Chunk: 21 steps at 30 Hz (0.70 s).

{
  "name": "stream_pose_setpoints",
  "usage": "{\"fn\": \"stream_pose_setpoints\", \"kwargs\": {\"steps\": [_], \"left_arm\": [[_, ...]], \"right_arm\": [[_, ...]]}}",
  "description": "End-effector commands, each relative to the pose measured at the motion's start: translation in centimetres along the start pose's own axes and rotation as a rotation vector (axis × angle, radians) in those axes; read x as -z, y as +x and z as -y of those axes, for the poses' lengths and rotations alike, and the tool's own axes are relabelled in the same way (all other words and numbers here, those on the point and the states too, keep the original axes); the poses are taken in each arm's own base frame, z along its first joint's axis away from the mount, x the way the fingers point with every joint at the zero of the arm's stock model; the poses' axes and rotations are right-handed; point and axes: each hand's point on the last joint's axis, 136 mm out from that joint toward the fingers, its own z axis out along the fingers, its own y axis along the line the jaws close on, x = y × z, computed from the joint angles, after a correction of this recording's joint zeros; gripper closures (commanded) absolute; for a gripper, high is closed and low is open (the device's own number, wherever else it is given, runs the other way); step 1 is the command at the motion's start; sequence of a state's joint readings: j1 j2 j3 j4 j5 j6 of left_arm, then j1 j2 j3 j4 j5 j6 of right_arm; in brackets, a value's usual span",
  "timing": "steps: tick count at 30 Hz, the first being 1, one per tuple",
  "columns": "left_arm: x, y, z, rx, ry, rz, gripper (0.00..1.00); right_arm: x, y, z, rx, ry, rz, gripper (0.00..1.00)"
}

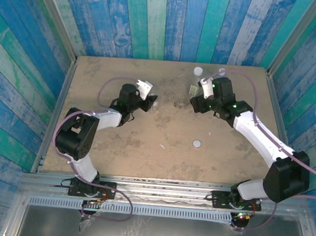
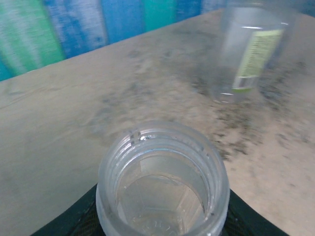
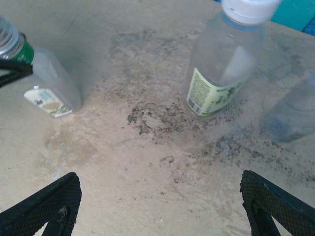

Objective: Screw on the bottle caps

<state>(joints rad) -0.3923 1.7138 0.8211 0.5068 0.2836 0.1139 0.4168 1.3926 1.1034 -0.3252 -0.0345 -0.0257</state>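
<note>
A short clear bottle (image 2: 162, 182) stands open-mouthed between my left gripper's black fingers (image 2: 64, 221), which press on both its sides; the left gripper (image 1: 148, 102) is shut on it. The right wrist view has the same short bottle (image 3: 49, 88) at the left. A taller bottle (image 3: 221, 64) with a pale green label carries a white cap (image 3: 248, 7); it shows blurred in the left wrist view as the labelled bottle (image 2: 251, 49). A blue-tinted bottle (image 3: 295, 108) stands at the right edge. One loose white cap (image 1: 197, 143) lies on the table. My right gripper (image 3: 160, 206) is open over bare table.
The tan tabletop (image 1: 160, 162) is stained dark around the bottles. Blue and green plank walls (image 1: 155, 19) close in the back and sides. The right gripper (image 1: 195, 103) sits close to the labelled bottle, facing the left gripper across a short gap.
</note>
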Motion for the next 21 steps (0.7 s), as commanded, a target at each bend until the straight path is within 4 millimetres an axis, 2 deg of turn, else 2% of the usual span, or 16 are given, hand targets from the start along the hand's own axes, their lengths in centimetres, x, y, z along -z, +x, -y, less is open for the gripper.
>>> {"fn": "stream_pose_setpoints", "kwargs": {"steps": [1,6,10,15,18,19,21], "left_arm": [[1.2,0.0,4.5,-0.081,0.220,0.009,0.52],[2.8,0.9,9.2,-0.239,0.446,0.015,0.49],[3.8,1.4,11.6,-0.284,0.567,0.023,0.49],[4.6,1.5,13.7,-0.292,0.677,0.030,0.49],[4.6,1.9,13.8,-0.294,0.689,0.029,0.48],[4.5,1.9,13.8,-0.295,0.687,0.028,0.47],[4.4,2.0,13.6,-0.293,0.678,0.024,0.43]], "right_arm": [[1.1,-0.2,1.0,-0.059,0.024,0.051,0.13],[1.6,1.3,1.6,-0.074,0.046,0.042,0.13],[1.9,1.9,1.8,-0.088,0.057,0.040,0.13],[2.4,2.3,2.8,-0.128,0.096,0.052,0.10],[2.7,2.1,2.8,-0.141,0.094,0.088,0.08],[2.9,1.9,2.7,-0.131,0.086,0.104,0.03],[3.0,2.2,1.7,-0.070,0.034,0.107,0.00]]}}
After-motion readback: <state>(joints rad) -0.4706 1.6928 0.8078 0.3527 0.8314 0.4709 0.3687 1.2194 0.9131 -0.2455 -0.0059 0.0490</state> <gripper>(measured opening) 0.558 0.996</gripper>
